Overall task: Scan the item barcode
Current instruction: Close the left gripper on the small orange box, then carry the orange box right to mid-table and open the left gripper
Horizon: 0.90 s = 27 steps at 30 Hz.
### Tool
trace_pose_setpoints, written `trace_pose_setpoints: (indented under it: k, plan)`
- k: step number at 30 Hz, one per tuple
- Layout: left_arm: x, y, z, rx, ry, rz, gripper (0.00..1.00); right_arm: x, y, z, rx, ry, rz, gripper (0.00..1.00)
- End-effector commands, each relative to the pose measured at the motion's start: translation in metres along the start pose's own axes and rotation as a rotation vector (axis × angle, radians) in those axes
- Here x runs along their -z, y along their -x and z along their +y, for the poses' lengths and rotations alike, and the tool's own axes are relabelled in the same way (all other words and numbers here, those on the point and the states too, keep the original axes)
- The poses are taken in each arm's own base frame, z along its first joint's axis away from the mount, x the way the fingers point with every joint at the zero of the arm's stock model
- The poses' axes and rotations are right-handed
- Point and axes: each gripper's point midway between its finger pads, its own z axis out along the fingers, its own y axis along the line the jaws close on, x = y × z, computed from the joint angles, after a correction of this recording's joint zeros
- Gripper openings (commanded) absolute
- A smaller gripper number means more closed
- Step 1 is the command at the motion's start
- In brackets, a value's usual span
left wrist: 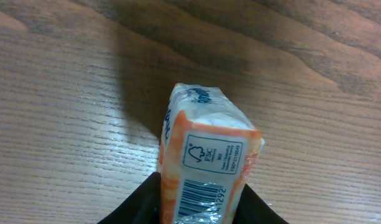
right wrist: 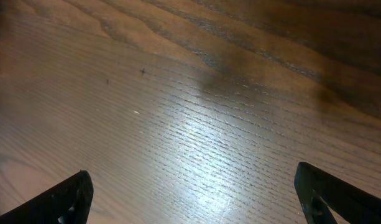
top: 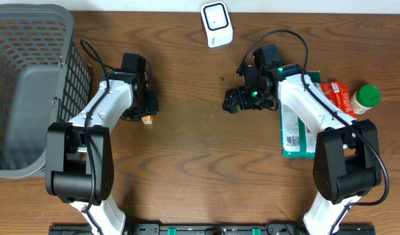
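**Q:** Overhead view first: how far along is the scan?

**A:** Early, I judge. The left gripper [top: 149,109] is at about nine o'clock on the table [top: 186,170]. In its wrist view its black fingers [left wrist: 134,208] pinch an orange-and-white packet [left wrist: 206,143] from both sides. The barcode end sits low between them. Picking up looks done. Showing the code is left, since the white scanner [top: 216,24] sits well apart at twelve o'clock.

**Q:** And the other arm?

**A:** The right gripper [top: 241,99] hangs near the centre, toward two o'clock. Its jaws are spread wide over bare wood, with nothing between them.

**Q:** Which way does the barcode point?

**A:** It faces the wrist camera. I cannot tell whether it is angled toward the scanner.

**Q:** Any containers?

**A:** One, the grey mesh basket [top: 72,72] at nine to ten o'clock. Its inside shows only smooth grey, and I make out no goods in it.

**Q:** What else is waiting?

**A:** At three o'clock, partly under the right arm, lie a green-and-white pack [top: 292,137] and a red packet [top: 337,94]. A green-capped bottle [top: 367,98] stands just beside them.
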Motion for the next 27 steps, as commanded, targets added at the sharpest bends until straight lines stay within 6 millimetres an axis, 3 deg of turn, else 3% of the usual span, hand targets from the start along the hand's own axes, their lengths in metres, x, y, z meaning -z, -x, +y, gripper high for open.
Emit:
trace_pose_setpoints:
  k: [1, 3, 9, 16, 21, 27]
  plan:
    - [0.000, 0.000, 0.001, -0.006, 0.014, 0.004, 0.29, 0.001, -0.001, 0.003, 0.001, -0.004, -0.001, 0.99]
    - [0.008, -0.001, -0.007, 0.006, -0.021, 0.000, 0.24, 0.002, -0.003, -0.008, -0.003, -0.055, 0.004, 0.99]
    - [0.017, -0.016, -0.044, 0.012, -0.108, 0.028, 0.23, 0.014, -0.009, -0.039, -0.087, -0.070, 0.025, 0.99]
    - [0.017, -0.034, -0.108, 0.003, -0.160, 0.004, 0.24, 0.029, -0.020, -0.077, -0.173, -0.089, 0.046, 0.99]
    - [0.017, -0.041, -0.155, 0.028, -0.171, -0.092, 0.24, 0.034, -0.023, -0.089, -0.199, -0.093, 0.047, 0.99]
    - [0.013, -0.055, -0.188, -0.061, -0.106, -0.217, 0.24, 0.033, -0.023, -0.087, -0.194, -0.092, 0.048, 0.99]
